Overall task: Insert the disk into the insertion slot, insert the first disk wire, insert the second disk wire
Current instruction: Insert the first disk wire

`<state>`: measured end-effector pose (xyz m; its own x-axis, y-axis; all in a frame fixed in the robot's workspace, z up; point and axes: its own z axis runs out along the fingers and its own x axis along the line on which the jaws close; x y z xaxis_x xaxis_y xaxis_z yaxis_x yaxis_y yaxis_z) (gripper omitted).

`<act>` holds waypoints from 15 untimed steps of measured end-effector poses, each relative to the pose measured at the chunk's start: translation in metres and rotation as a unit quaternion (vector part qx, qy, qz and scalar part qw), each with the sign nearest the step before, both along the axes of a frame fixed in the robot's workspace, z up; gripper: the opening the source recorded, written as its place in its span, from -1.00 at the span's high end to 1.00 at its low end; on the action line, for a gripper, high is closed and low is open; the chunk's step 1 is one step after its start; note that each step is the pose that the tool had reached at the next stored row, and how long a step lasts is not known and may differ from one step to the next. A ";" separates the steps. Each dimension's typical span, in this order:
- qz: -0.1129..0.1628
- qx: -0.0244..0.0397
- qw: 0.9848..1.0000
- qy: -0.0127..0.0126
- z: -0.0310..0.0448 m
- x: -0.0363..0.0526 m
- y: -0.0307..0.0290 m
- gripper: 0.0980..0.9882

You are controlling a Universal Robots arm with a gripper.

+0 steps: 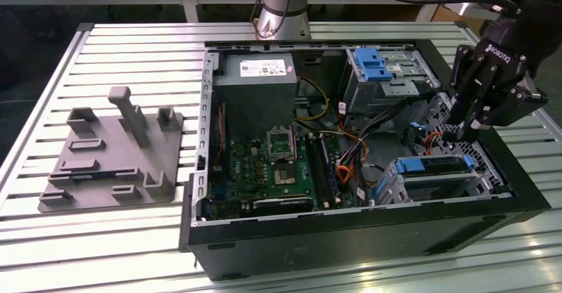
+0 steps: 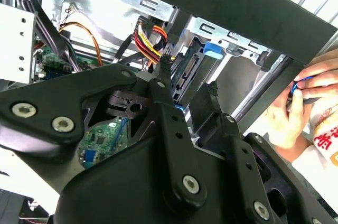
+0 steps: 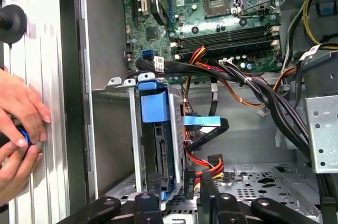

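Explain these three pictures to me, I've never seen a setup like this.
A robot arm is working inside an open black desktop computer case lying on a slatted metal table. The exterior view comes from a camera off the arm; both wrist views come from cameras riding on it, looking past its black two-fingered end effector into the case. The end effector is open, holding nothing, close to the flat silver disk in its bright blue plastic carrier, which sits in the low perforated silver insertion slot. A grey plastic fixture lies beside the case. A person's hands show outside the case wall.
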<state>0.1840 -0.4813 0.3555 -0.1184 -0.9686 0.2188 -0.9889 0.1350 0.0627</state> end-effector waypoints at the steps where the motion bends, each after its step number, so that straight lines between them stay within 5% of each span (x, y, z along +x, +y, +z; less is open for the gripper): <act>1: -0.003 0.000 1.000 0.000 -0.0003 0.0000 0.0000 0.27; 15: -0.007 -0.009 1.000 0.000 -0.0016 0.0001 0.0002 0.27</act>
<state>0.1841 -0.4811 0.3540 -0.1328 -0.9626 0.2363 -0.9868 0.1507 0.0595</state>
